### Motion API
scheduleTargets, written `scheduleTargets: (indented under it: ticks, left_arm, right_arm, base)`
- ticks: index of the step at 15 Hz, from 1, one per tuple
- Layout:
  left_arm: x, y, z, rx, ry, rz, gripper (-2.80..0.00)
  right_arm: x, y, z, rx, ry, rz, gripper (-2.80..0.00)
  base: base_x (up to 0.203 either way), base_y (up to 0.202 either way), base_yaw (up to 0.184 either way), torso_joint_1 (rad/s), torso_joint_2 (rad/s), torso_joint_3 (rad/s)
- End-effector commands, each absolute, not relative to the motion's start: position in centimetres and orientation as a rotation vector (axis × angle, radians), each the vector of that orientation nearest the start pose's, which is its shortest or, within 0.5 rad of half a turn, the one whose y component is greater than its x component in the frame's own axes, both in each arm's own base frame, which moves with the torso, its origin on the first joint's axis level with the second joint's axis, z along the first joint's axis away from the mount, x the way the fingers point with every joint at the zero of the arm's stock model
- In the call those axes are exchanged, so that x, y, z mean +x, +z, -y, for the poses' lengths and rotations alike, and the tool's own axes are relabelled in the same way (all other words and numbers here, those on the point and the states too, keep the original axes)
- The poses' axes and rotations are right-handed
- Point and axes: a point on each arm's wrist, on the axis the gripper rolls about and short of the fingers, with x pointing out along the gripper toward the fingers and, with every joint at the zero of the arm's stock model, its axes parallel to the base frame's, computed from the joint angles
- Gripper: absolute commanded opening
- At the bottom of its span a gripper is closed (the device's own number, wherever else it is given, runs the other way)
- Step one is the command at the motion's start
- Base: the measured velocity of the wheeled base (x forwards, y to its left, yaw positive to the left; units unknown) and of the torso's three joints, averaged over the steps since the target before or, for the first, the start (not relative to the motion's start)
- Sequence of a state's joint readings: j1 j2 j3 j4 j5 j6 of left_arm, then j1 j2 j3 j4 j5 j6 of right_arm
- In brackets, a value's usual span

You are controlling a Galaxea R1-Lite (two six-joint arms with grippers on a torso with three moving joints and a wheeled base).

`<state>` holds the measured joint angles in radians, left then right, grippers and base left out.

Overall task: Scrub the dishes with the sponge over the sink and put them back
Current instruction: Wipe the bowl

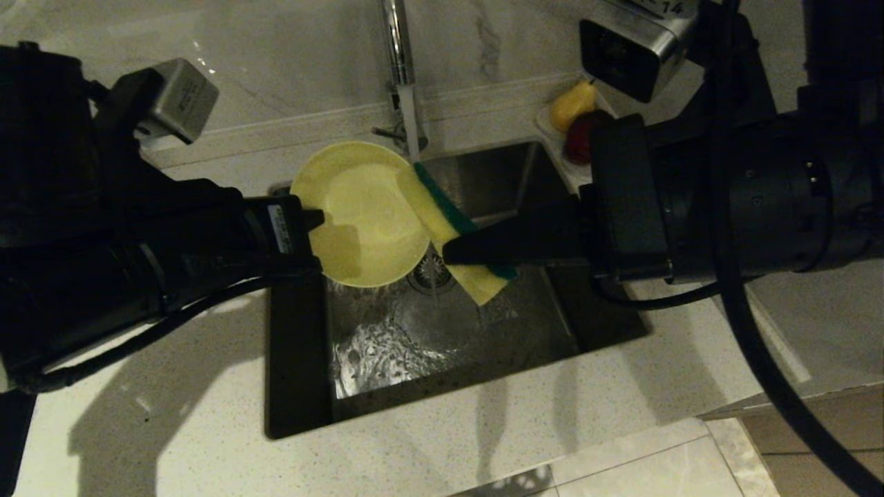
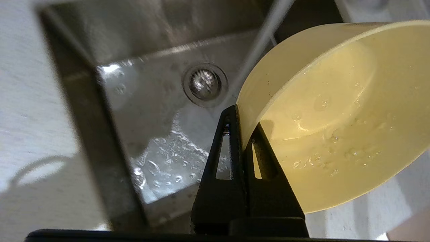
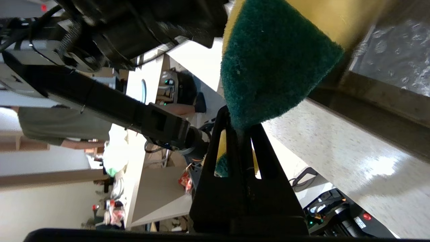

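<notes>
The left gripper [image 1: 314, 238] reaches in from nine o'clock of the head view, its jaws pinched tight on the rim of the yellow bowl [image 1: 359, 214]. The left wrist view shows one finger [image 2: 223, 161] outside the wall and the other inside it. The bowl is tipped up on edge over the sink [image 1: 525, 179], its wet hollow facing the camera, at about ten o'clock from the drain strainer [image 1: 429, 274].

The right gripper [image 1: 452, 252] comes in from three o'clock, jaws clamped on the sponge [image 1: 442, 221], which is squeezed thin between them in the right wrist view. The sponge stands slanted, yellow foam toward the bowl and green scouring face toward the arm, its upper end touching the bowl's rim at roughly two o'clock of the bowl.

A thin stream of water [image 1: 412, 128] falls from the tap [image 1: 395, 41] at twelve o'clock, meeting the bowl's rim beside the sponge's top corner. The sink floor is wet and rippled.

On the pale speckled bench [image 1: 173, 414], at one o'clock from the sink, a small dish holds a yellow fruit [image 1: 573, 103] and a dark red fruit [image 1: 583, 138].
</notes>
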<state>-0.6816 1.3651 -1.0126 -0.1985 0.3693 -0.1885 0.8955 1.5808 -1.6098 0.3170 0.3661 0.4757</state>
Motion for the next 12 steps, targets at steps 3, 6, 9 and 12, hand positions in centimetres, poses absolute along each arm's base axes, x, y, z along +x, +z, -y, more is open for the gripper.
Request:
scheduleTargets:
  ticks: [3, 6, 9, 12]
  left_arm:
    - [18.5, 26.7, 15.7, -0.063, -0.293, -0.148, -2.80]
    - [18.3, 25.9, 15.8, -0.037, -0.293, -0.074, -2.80]
    - [17.8, 25.4, 15.3, -0.033, -0.290, -0.074, -2.80]
    - [17.4, 25.5, 15.2, -0.036, -0.300, -0.070, -2.80]
  right_arm:
    - [17.6, 34.2, -23.8, 0.317, 1.154, -0.628, -2.80]
    - [18.7, 32.9, -24.9, 0.310, 1.132, -0.662, -2.80]
    - [20.5, 31.9, -25.3, 0.310, 1.067, -0.672, -2.80]
    - [22.0, 31.6, -25.6, 0.318, 1.037, -0.670, -2.80]
  base:
    - [0.000, 0.000, 0.000, 0.000, 0.00, 0.000]
    - [0.000, 0.000, 0.000, 0.000, 0.00, 0.000]
    - [0.000, 0.000, 0.000, 0.000, 0.00, 0.000]
    - [0.000, 0.000, 0.000, 0.000, 0.00, 0.000]
